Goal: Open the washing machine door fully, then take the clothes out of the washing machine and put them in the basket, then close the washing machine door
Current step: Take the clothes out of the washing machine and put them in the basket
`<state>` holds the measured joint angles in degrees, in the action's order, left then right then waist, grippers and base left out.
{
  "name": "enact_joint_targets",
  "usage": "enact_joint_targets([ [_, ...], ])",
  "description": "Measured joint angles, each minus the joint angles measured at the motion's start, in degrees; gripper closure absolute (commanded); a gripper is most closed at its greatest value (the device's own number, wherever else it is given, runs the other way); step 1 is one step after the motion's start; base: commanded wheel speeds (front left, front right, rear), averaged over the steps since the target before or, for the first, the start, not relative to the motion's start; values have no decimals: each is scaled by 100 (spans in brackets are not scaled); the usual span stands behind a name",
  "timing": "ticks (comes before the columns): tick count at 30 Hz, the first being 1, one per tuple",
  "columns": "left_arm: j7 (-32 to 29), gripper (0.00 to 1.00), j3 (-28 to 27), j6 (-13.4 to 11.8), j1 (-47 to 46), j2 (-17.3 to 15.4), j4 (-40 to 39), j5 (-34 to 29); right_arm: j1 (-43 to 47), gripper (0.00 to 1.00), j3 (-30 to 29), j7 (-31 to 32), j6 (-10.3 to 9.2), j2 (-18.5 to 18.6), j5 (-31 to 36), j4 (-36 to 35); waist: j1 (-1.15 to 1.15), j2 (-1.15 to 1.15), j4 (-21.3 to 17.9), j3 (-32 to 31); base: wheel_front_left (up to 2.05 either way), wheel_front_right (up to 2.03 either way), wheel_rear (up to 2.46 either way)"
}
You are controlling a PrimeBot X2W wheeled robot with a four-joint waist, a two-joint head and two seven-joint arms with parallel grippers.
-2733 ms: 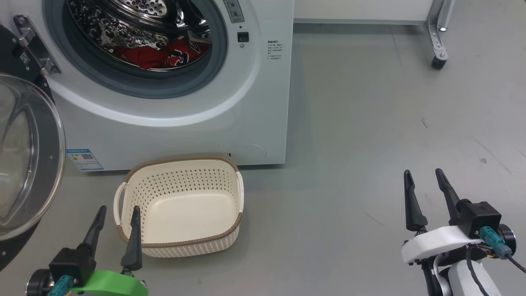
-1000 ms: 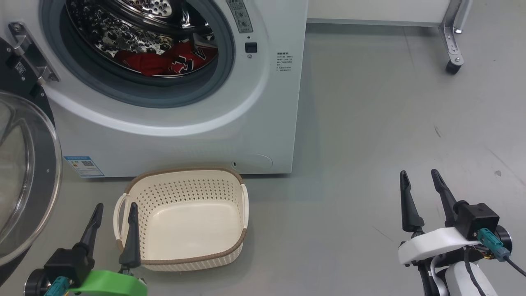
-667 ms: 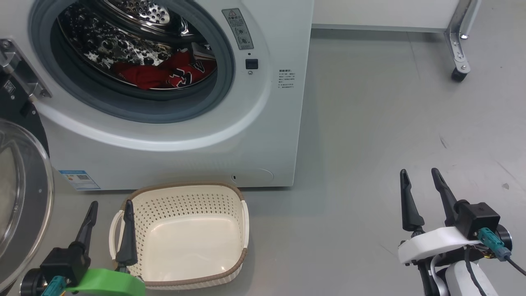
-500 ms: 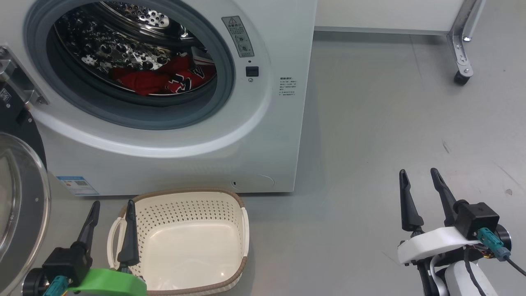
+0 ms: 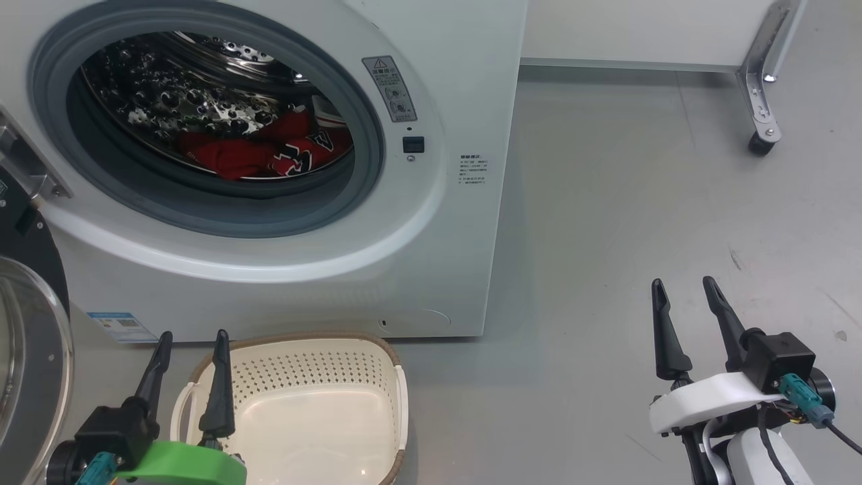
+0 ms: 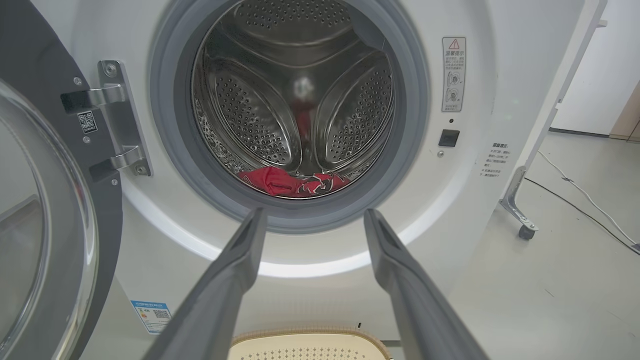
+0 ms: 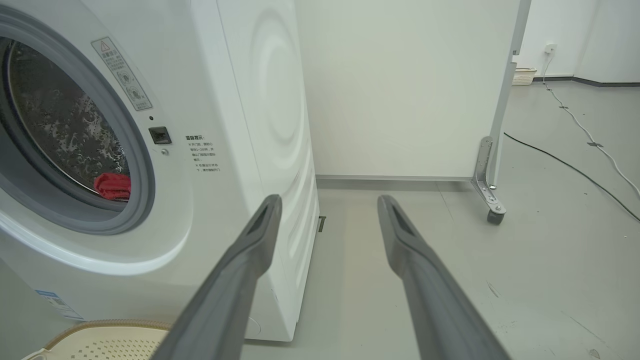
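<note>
The white washing machine stands ahead with its drum exposed. Its door, a black ring around clear glass, hangs swung wide on the left. Red clothes with black-and-white print lie low in the steel drum. The cream basket sits empty on the floor before the machine. My left gripper is open above the basket's left end, pointing at the drum. My right gripper is open over bare floor to the machine's right.
A white panel on a metal leg with a caster stands behind the machine to the right. Cables run across the grey floor farther right. A second small basket sits by the far wall.
I have rolled closer, so machine and basket slid down the picture. Both grippers have moved along with me, open as before.
</note>
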<state>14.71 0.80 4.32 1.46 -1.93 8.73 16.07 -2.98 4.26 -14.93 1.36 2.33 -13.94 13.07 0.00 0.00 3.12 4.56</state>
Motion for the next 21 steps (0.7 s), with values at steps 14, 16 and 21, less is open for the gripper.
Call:
enact_joint_targets([
  [14, 0, 0, 170, 56, 13, 0, 123, 258, 1, 0, 25, 0, 1, 0, -16, 41, 0, 0, -22, 3, 9, -9, 0],
  [16, 0, 0, 187, 57, 21, 0, 153, 258, 1, 0, 30, 0, 1, 0, -16, 42, 0, 0, -26, 20, 0, 0, 0],
  [21, 0, 0, 255, 66, 38, -1, 164, 260, 1, 0, 59, 0, 0, 0, -16, 38, 0, 0, -45, 136, 0, 0, 0],
])
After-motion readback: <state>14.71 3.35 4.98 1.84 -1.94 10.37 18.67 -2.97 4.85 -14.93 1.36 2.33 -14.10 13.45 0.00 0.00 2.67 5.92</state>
